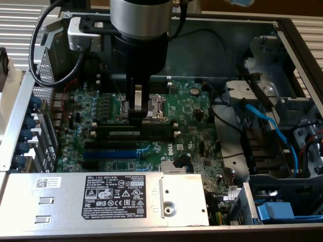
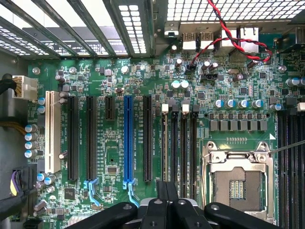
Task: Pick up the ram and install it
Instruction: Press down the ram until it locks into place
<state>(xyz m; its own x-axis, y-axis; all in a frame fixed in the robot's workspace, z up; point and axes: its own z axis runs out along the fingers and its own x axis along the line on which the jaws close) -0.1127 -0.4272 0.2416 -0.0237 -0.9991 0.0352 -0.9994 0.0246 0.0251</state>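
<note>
In the exterior view, the gripper (image 1: 136, 113) is reaching down into the open computer case. Its fingers are standing clenched over the motherboard (image 1: 192, 108), just in front of the CPU socket (image 1: 157, 105). The ram (image 1: 151, 132) is lying lengthwise directly beneath the fingertips, among the black memory slots. The blue slot (image 1: 108, 154) is sitting farther out, on the side away from the socket. The jaws are shut on nothing, so I am judging the ram as not held, with seating not yet shown. Installing is calling for the stick to be held square to a slot and pressed evenly along its length. The arm's body is blocking the far part of the board, and the exact gap between fingers and stick is hard to make out.

In the wrist view, the gripper (image 2: 167, 198) is showing its fingers drawn tightly together. The black memory slots (image 2: 183, 143) are running straight out from the tips, with the CPU socket (image 2: 238, 181) beside them. Seen edge-on here, the ram is too thin to tell apart from the slots.
</note>
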